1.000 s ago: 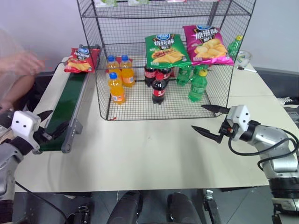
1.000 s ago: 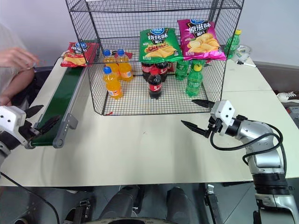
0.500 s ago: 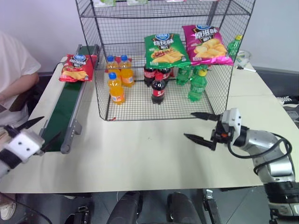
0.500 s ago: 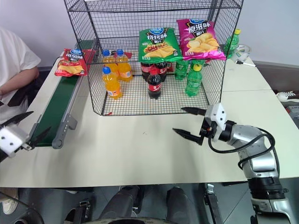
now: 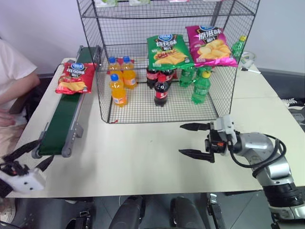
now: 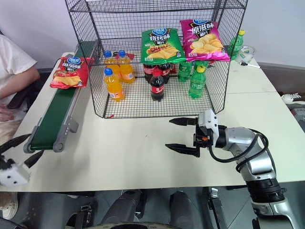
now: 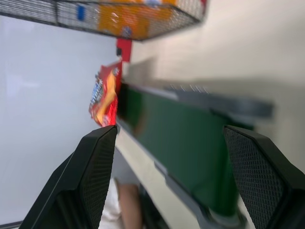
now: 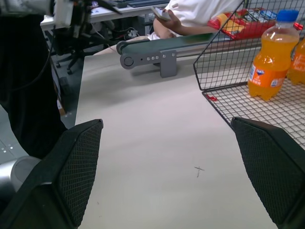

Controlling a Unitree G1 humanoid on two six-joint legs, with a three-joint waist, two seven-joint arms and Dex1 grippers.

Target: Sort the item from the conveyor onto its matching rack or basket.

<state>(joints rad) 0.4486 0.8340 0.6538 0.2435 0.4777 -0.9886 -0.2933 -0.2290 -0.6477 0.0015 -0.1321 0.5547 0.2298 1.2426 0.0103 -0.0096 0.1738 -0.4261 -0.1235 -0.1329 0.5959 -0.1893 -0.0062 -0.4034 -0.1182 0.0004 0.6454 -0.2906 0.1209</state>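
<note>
The red crinkly chip bag [image 5: 72, 78] lies on the dark-green conveyor belt [image 5: 62, 124], apparently riding toward the left gripper [image 5: 23, 155], which waits spread wide off its near end; the right gripper [image 5: 193, 140] hangs spread over the table.

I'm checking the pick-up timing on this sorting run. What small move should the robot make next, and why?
Probably hold the left gripper open near the conveyor's near end and wait. The red chip bag lies far up the belt, untouched, with the fingers spread wide and aimed along it. The right gripper, also open, hovers over the table in front of the wire rack, holding nothing.
</note>
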